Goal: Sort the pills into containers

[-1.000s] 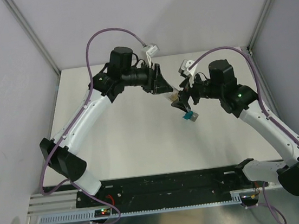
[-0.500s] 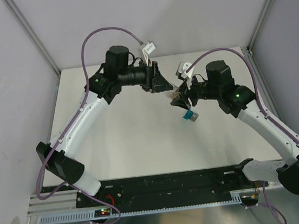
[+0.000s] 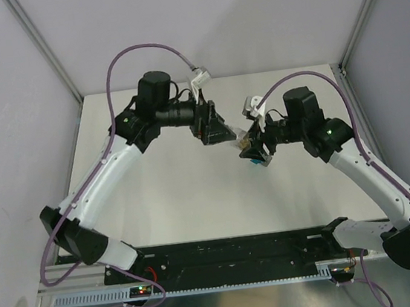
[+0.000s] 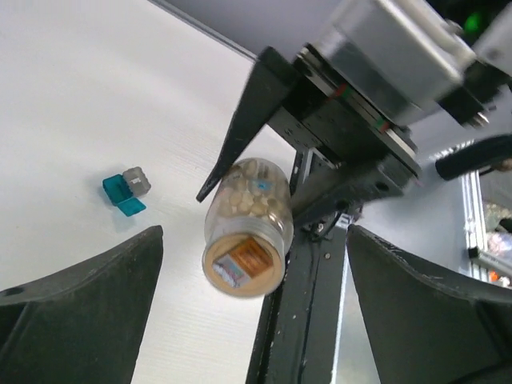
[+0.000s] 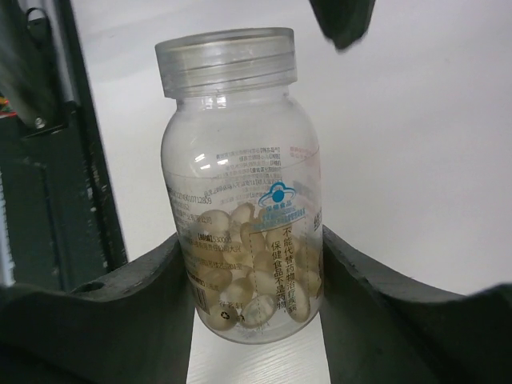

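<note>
A clear plastic bottle (image 5: 240, 200) with a screw cap holds several pale capsules, the pills (image 5: 264, 272). My right gripper (image 5: 250, 276) is shut on its lower body, above the table. In the left wrist view the bottle (image 4: 246, 228) points cap-first at my left gripper (image 4: 254, 232), which is open with its fingers on either side of the cap, not touching it. A small teal-blue box (image 4: 122, 192) with a grey flap lies open on the table. From above, the left gripper (image 3: 223, 132) and right gripper (image 3: 250, 148) meet mid-table, just above the teal box (image 3: 254, 162).
The white table (image 3: 172, 187) is walled in by grey panels on the left, back and right. A black rail (image 3: 232, 251) runs along its near edge, where the arm bases sit.
The bottle has passed from my left gripper to my right: the right one shut on it, then the left one opened. Both grippers have shifted slightly nearer, over the teal box.
</note>
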Motion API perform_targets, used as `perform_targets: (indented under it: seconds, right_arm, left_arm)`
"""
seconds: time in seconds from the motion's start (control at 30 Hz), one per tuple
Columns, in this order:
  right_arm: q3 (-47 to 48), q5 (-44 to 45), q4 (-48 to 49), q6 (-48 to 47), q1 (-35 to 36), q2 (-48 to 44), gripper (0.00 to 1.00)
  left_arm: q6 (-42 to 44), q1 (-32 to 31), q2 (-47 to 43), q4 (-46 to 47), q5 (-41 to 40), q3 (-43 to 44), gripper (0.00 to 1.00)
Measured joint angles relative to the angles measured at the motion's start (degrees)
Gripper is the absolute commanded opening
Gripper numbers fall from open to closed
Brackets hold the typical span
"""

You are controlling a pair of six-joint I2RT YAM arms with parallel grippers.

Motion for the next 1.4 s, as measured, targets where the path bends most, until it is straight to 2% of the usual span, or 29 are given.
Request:
perform_targets:
  seconds: [0.33, 0.53, 0.6, 0.7, 0.8, 0.87, 0.93, 0.97, 1.03, 1.2, 1.4]
  right_arm:
    - [0.9, -11.4, -12.5, -4.2, -0.2, -1.4, 0.0]
    - [1.9, -15.1, -17.0, -5.5, 0.5, -0.8, 0.0]
    - [1.9, -15.6, -17.8, -5.6, 0.8, -0.6, 0.0]
    - [1.9, -16.0, -18.2, -5.7, 1.0, -0.5, 0.0]
    - [1.9, -16.1, -18.3, -5.7, 1.1, -0.5, 0.0]
    - [1.9, -16.1, -18.3, -5.7, 1.1, -0.5, 0.0]
    - [1.9, -15.3, -18.4, -5.7, 1.0, -0.5, 0.0]
    - [1.9, -14.8, -18.5, -5.6, 0.9, -0.5, 0.0]
    - [1.9, -13.4, -18.4, -5.4, 0.9, -0.5, 0.0]
    - [1.9, -8.4, -16.6, -4.3, 1.2, -0.9, 0.0]
    - [1.9, 3.6, -13.3, -4.0, 3.5, -1.8, 0.0]
  left_arm:
    - [21.2, -1.3, -14.3, -0.5, 4.0, -11.0, 0.99]
    - [28.3, -5.8, -15.6, -1.1, 3.0, -13.7, 0.93]
    - [29.3, -6.8, -15.0, -1.3, 2.4, -13.8, 0.86]
    - [30.0, -7.6, -14.2, -1.3, 2.0, -13.8, 0.7]
    - [30.0, -7.9, -13.3, -1.3, 1.6, -13.8, 0.55]
    - [29.8, -8.0, -12.6, -1.4, 1.3, -13.8, 0.38]
    - [29.2, -8.0, -12.1, -1.7, 1.5, -13.8, 0.13]
    - [28.7, -8.0, -11.9, -1.6, 1.3, -13.8, 0.07]
    - [27.6, -8.0, -11.4, -2.0, 1.1, -13.3, 0.02]
    - [20.9, -7.5, -8.8, -1.9, -0.9, -10.7, 0.0]
    - [4.8, -6.0, -6.4, 1.2, -5.6, -10.1, 0.0]
